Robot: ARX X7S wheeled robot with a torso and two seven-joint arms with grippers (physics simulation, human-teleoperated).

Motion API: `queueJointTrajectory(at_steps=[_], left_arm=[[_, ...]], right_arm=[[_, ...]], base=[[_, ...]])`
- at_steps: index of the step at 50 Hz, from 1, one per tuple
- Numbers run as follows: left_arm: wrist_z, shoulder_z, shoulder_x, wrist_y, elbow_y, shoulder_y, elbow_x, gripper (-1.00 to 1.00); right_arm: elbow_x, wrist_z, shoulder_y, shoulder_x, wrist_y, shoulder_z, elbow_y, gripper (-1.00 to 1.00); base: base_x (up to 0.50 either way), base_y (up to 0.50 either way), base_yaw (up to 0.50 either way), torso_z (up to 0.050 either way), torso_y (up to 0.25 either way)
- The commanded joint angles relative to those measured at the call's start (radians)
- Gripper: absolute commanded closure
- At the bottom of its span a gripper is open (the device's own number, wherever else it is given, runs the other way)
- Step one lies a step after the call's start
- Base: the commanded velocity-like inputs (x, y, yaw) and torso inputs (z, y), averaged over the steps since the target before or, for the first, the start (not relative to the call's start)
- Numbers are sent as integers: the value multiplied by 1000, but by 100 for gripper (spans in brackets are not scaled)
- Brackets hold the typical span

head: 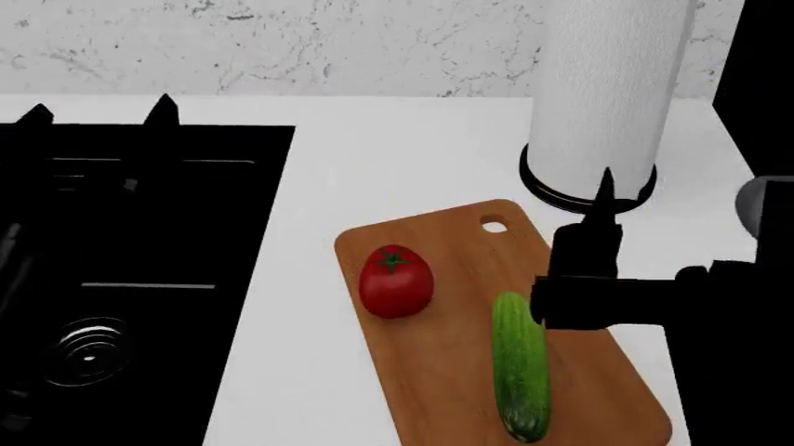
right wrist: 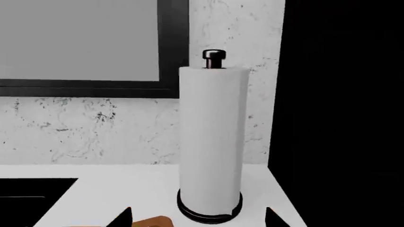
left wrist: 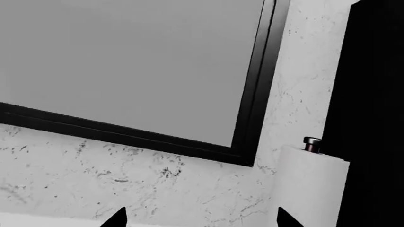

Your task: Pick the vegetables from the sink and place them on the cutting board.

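Head view, right gripper [head: 604, 200] empty, over cutting board [head: 434, 372]

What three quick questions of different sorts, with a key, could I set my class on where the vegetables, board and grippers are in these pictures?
1. True or false: the tomato lies in the sink.
2. Multiple choice: what stands just beyond the end of the cutting board that has the hole? A) a kettle B) the paper-towel roll C) a bowl
3. Fill in: the cucumber lies on the board, nearest the robot's ____ gripper.

Key:
1. False; it sits on the board, left of the cucumber and apart from it.
2. B
3. right; that gripper holds nothing. The left gripper is above the sink, also holding nothing.
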Motion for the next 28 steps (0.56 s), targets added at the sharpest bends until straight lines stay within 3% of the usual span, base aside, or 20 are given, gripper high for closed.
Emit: queueJointTrajectory(at_steps=[1, 20, 28], left_arm=[[44, -182, -97, 289, 270, 273, -45, -100], [131, -229, -91, 394, 316, 291, -74, -100], [196, -221, -71, 431, 308, 299, -48, -100]], right_arm=[[-540, -1, -446, 158, -654, 40, -200, -100], [-733, 25, -531, 175, -854, 73, -182, -100], [-812, 104, -597, 252, -964, 95, -217, -100]], base=[[0, 0, 0, 0, 0], [0, 0, 0, 0, 0], [0, 0, 0, 0, 0]])
